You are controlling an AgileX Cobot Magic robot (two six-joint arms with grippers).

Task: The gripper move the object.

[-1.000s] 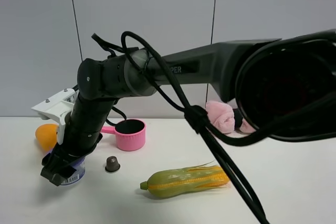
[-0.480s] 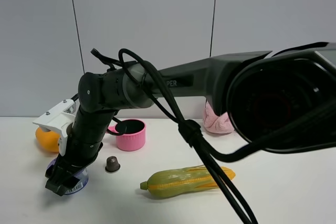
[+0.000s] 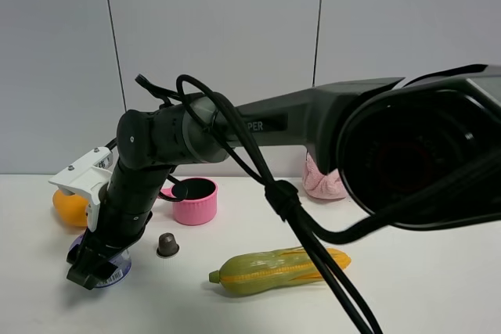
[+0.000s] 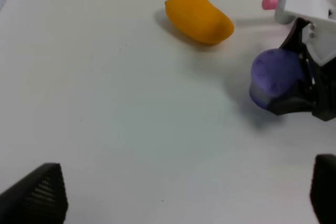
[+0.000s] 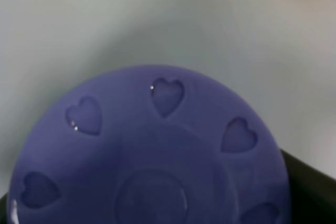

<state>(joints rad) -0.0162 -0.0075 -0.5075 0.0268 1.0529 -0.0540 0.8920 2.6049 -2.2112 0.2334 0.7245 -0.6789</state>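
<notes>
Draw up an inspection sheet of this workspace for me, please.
Surface: white table; nothing spilled seen.
Job's things: tub with lilac lid, upright at the table's left, between the right gripper's fingers.
Clutter: orange fruit, pink pot, capsule, toy corn, pink cloth at the back.
Grippers: right gripper seemingly closed on the tub; left gripper open, holding nothing.
Cables: black cable loops off the right arm, crossing in front of the corn.
Surroundings: grey panelled wall; nothing else seen.
</notes>
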